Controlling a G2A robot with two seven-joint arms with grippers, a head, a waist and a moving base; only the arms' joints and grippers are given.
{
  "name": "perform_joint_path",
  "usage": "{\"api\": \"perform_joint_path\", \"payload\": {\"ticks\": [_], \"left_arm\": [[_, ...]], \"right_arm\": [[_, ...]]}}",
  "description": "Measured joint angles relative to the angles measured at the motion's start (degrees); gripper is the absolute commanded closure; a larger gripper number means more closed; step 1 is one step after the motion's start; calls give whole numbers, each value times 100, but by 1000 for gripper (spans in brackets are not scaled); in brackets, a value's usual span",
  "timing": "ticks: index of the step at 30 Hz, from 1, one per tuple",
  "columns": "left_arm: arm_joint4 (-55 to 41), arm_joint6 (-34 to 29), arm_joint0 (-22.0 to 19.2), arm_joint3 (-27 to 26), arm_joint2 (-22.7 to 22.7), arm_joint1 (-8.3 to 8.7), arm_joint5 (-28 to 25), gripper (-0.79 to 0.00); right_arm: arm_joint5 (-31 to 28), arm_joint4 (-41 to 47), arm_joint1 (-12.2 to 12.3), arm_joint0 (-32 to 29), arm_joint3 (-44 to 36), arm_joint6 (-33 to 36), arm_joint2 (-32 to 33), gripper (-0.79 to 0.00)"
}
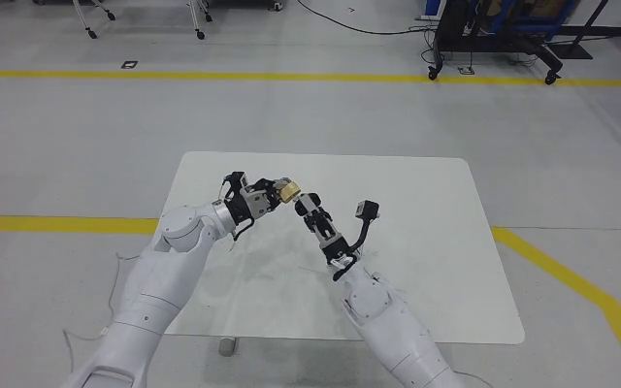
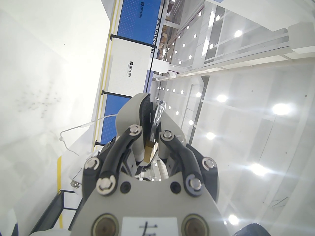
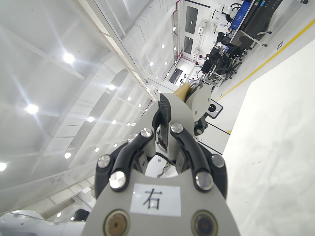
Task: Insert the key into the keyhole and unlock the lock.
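Note:
A brass padlock hangs in the air above the back middle of the white table. My left gripper is shut on it. In the left wrist view the silver shackle sits between the fingers of that gripper, and the brass body sticks out past them. My right gripper meets the lock from the other side. In the right wrist view this gripper is shut, its tips against the brass lock. The key is hidden between its pads.
Both arms are raised well above the tabletop. A small grey object sits by the table's front edge. Yellow floor lines run behind and beside the table. A dark wheeled cart stands at the back right.

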Motion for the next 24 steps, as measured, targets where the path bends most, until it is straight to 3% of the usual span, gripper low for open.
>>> {"api": "perform_joint_path", "payload": {"ticks": [2, 3, 4, 5, 8, 11, 15, 19, 24], "left_arm": [[18, -8, 6, -15, -5, 1, -4, 0], [26, -7, 8, -22, -12, 1, -16, 0], [46, 21, 13, -37, -28, 2, -63, 0], [83, 62, 20, -55, -43, 4, -117, 0], [221, 223, 75, -154, -115, 19, -319, 0], [248, 357, 158, -251, -188, 30, -398, 0], [296, 333, 208, -349, -227, 42, -402, 0], [535, 261, 251, -481, -207, 58, -505, 0], [611, 205, 287, -534, -221, 66, -551, 0]], "right_arm": [[28, -21, -6, -6, -16, -30, -11, 0], [20, 23, -9, -20, -41, 1, -24, -43], [-18, 169, -9, -50, -94, 119, -40, -92], [-50, 327, -5, -79, -144, 253, -41, -283], [-75, 973, 43, -195, -355, 860, 40, -348], [235, 1766, 121, -309, -579, 1689, 191, -382], [1175, 2869, 224, -355, -806, 2770, 492, -449], [1981, 3600, 298, -289, -779, 3534, 734, -379], [2323, 3695, 315, -183, -707, 3633, 731, -363]]}}
